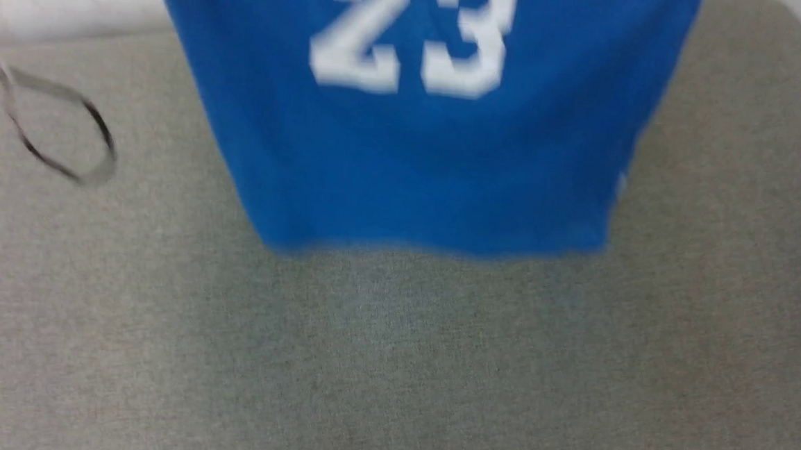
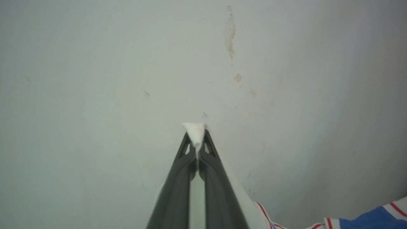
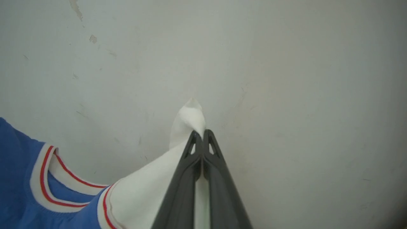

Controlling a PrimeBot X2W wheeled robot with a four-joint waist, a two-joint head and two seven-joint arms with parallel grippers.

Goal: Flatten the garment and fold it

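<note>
So, flattening step right now. I've got the garment (image 1: 432, 157) hanging in front of the head camera, blue body and white 23 facing me, with its bottom hem over the grey cloth-topped bench (image 1: 392, 363). The picture's blurry, so I can't tell if the hem touches the bench or hangs just clear of it.

The left hand (image 2: 196, 140) is clamped tight on a little tip of white sleeve fabric. The right hand (image 3: 201, 135) is pinched closed on a bigger twist of white sleeve, and the striped collar sits near it in that wrist view. Both wrist cams look past the fingers at a scuffed pale surface (image 2: 95, 63), wall or ceiling, no idea which.

Nothing's folded yet, so I'd call it early days. Next move, I reckon: lower both hands together and forward, so the hem lands first and the shirt drapes out flat, sleeves pulled apart so it doesn't bunch. Those grips look skinny though, so a slip is my worry.
</note>
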